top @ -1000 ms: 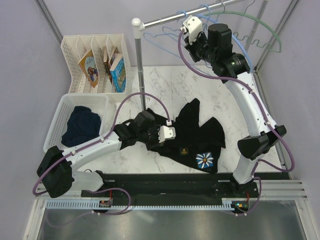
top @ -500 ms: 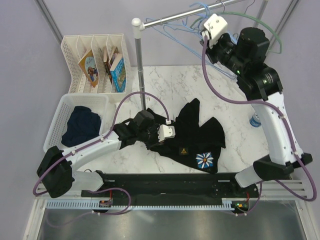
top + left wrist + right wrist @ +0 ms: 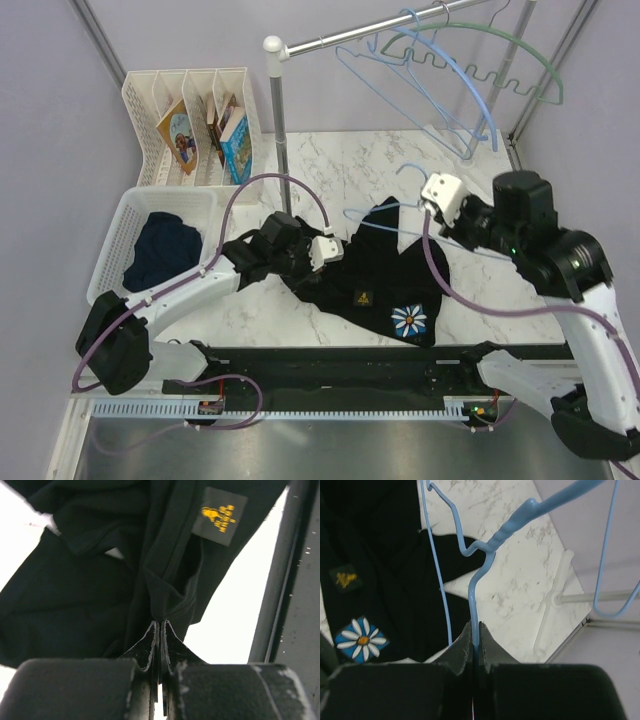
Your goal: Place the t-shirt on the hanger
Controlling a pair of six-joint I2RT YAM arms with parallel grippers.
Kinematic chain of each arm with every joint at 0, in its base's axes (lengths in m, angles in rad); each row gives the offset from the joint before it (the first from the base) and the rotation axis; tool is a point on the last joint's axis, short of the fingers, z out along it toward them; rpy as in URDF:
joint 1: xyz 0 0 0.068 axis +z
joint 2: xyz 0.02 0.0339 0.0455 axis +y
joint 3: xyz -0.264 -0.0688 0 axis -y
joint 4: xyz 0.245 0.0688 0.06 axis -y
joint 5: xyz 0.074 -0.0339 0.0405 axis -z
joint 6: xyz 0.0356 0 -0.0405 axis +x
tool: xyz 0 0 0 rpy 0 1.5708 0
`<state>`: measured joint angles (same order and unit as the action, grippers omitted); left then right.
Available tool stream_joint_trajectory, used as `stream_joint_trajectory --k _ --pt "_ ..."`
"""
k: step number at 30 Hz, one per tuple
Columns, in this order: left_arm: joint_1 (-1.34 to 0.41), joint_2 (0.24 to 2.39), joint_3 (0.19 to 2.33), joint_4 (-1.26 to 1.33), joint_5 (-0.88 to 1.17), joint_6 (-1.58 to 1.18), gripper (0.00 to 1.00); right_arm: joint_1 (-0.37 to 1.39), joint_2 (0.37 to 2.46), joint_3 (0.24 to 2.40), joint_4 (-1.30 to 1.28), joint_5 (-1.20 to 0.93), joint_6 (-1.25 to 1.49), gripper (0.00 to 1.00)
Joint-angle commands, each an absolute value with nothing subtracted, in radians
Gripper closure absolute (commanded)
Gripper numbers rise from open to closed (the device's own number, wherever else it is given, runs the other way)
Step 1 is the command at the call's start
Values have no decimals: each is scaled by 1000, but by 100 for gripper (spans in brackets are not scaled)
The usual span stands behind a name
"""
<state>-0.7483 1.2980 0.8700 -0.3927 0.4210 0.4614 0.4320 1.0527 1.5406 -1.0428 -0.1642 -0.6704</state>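
Observation:
The black t-shirt (image 3: pixel 390 270) lies crumpled on the marble table, its white daisy (image 3: pixel 408 320) and yellow emblem (image 3: pixel 366 297) facing up. My left gripper (image 3: pixel 338 260) is shut on a fold of the shirt's left edge; in the left wrist view the fingertips (image 3: pixel 160 623) pinch dark fabric (image 3: pixel 90 590) below the emblem label (image 3: pixel 218 516). My right gripper (image 3: pixel 428 208) is shut on the light-blue wire hanger (image 3: pixel 380 215), held high over the shirt's upper part. In the right wrist view the hanger (image 3: pixel 472 587) rises from between the gripper (image 3: pixel 475 625) tips, above the shirt (image 3: pixel 385 570).
A metal rail on a post (image 3: pixel 280 130) at the back carries a green arched hanger (image 3: pixel 520 50) and more blue hangers (image 3: pixel 460 110). A white basket (image 3: pixel 120 225) with a navy garment (image 3: pixel 165 250) sits at left. Behind it stands a white file rack (image 3: pixel 140 100) with books.
My right arm has swung down from the rail, carrying the light-blue hanger to high above the t-shirt. My left gripper has shifted slightly back, still gripping the fabric.

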Motion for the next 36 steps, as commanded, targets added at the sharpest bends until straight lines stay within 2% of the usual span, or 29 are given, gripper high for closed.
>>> stream_joint_trajectory --k 1,5,11,19,36 --pt "-707 1299 891 -377 480 413 98 431 887 1477 -1247 -133 -687 100" --pt "-689 1298 888 -376 486 403 98 431 833 1477 -1377 -234 -742 100" --pt "-683 1296 894 -377 508 384 98 431 845 1405 -1410 -308 -799 100" --pt "-681 1295 902 -385 526 382 98 431 837 1177 -1224 -400 -753 100" --pt "-681 1276 900 -400 523 403 98 430 891 1181 -1091 -350 -756 100"
